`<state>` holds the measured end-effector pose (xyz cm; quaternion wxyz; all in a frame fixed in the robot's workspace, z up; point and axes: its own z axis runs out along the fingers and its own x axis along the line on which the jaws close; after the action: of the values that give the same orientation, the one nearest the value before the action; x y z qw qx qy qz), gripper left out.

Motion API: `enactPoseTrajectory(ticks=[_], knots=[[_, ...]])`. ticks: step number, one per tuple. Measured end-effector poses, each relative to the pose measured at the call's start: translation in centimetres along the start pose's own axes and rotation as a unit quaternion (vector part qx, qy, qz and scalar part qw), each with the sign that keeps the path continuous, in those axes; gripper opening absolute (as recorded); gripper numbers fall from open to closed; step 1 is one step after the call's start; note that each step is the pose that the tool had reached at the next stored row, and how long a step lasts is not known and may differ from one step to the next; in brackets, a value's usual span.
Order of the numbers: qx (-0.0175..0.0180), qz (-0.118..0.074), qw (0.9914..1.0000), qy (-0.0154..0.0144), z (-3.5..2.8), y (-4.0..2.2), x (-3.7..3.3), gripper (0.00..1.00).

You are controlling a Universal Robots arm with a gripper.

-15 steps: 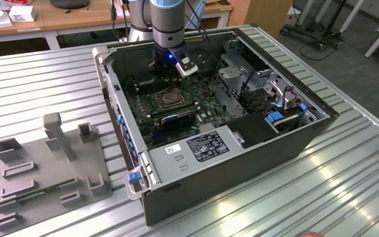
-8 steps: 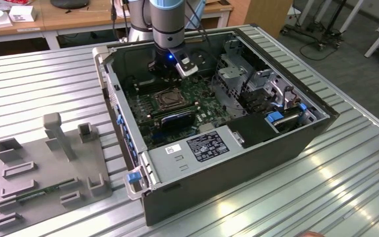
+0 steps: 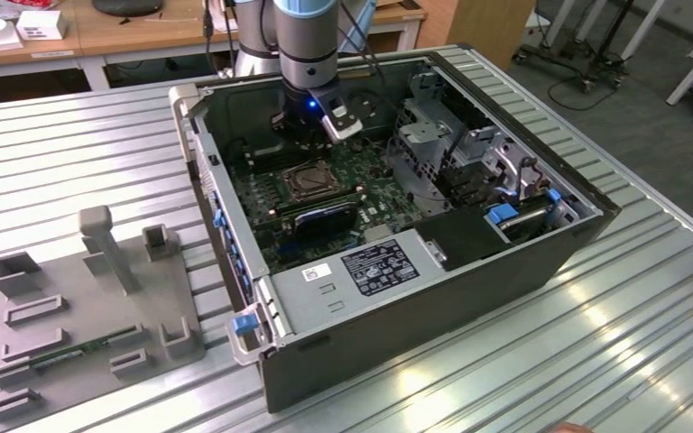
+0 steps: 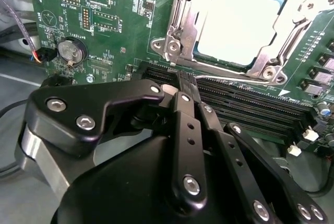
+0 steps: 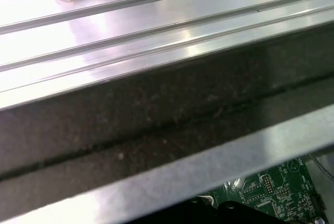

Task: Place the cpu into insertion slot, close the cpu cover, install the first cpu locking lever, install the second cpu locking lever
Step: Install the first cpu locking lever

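My tool (image 4: 179, 80): fingers pressed together, can't tell if anything's pinched. Pale silvery square cpu (image 4: 237, 23) sits in silvery-rimmed square insertion slot (image 3: 310, 180), mid-frame in exterior view, w/ thin silvery cpu cover frame (image 4: 183, 20) around it.

Cpu (image 4: 237, 23) beneath cpu cover (image 4: 183, 31)

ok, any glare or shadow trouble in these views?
Exterior view: overhead light glares off the table, and the inside of the case is dimmer. Second wrist view: the cpu washes out near white; the end effector is a dark mass with glints on its screws. First wrist view: broad white sheen on the table, case in shade.
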<state>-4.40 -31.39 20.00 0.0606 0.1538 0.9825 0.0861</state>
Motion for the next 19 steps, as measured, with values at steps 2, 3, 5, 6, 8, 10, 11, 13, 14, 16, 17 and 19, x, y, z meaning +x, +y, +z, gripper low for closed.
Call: enactPoseTrajectory(ticks=[2,3,5,6,8,10,11,13,14,16,17,19], knots=[[0.0089,-0.001,0.99996,-0.0017,0.00,0.00,-0.01,0.11],[0.0152,-0.002,0.99988,-0.0023,0.00,0.00,-0.01,0.11],[0.0261,-0.003,0.99965,-0.0033,-0.01,0.00,0.00,0.11],[0.0268,-0.003,0.99963,-0.0034,-0.01,0.00,0.00,0.11],[0.0270,-0.003,0.99962,-0.0035,-0.01,0.02,0.00,0.11],[0.0269,-0.003,0.99963,-0.0035,0.00,0.06,0.02,0.11],[0.0269,-0.003,0.99963,-0.0035,0.01,0.09,0.03,0.11],[0.0266,-0.003,0.99963,-0.0034,0.02,0.19,0.06,0.11],[0.0262,-0.003,0.99965,-0.0033,0.03,0.23,0.07,0.11],[0.0252,-0.003,0.99967,-0.0029,0.02,0.29,0.09,0.11],[0.0246,-0.003,0.99969,-0.0027,0.00,0.33,0.10,0.11],[0.0225,-0.003,0.99974,-0.0022,0.00,0.45,0.12,0.11]])
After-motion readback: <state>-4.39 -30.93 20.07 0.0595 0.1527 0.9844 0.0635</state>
